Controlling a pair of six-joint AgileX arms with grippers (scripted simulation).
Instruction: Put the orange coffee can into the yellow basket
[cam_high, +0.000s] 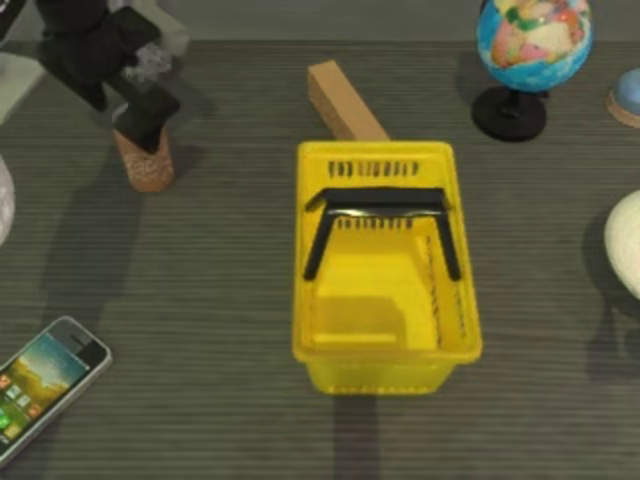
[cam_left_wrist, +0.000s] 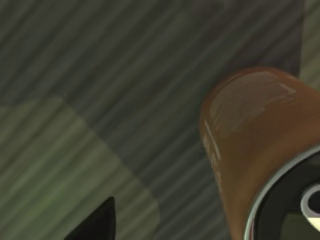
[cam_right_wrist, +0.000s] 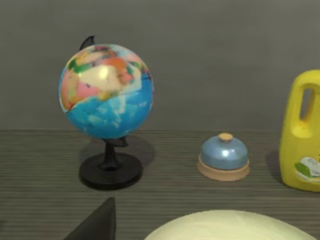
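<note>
The orange coffee can (cam_high: 148, 166) stands on the table at the back left, well left of the yellow basket (cam_high: 310, 300). My left gripper (cam_high: 140, 128) hangs right over the can's top and covers it from above. In the left wrist view the can (cam_left_wrist: 250, 130) fills one side, its dark silver-rimmed top near the camera. My left gripper (cam_left_wrist: 160, 222) is open; one black fingertip (cam_left_wrist: 97, 225) shows clear of the can and the other is hidden. The basket is empty, its black handle (cam_high: 380, 200) folded across it. My right gripper (cam_right_wrist: 160, 220) is open and parked off the table's right.
A tan wooden block (cam_high: 343, 100) lies against the basket's back edge. A globe (cam_high: 530, 45) and a blue bell (cam_high: 628, 95) stand at the back right. A pale round object (cam_high: 628, 240) sits at the right edge, a phone (cam_high: 45, 385) at the front left, a yellow bottle (cam_right_wrist: 302, 140) beside the bell.
</note>
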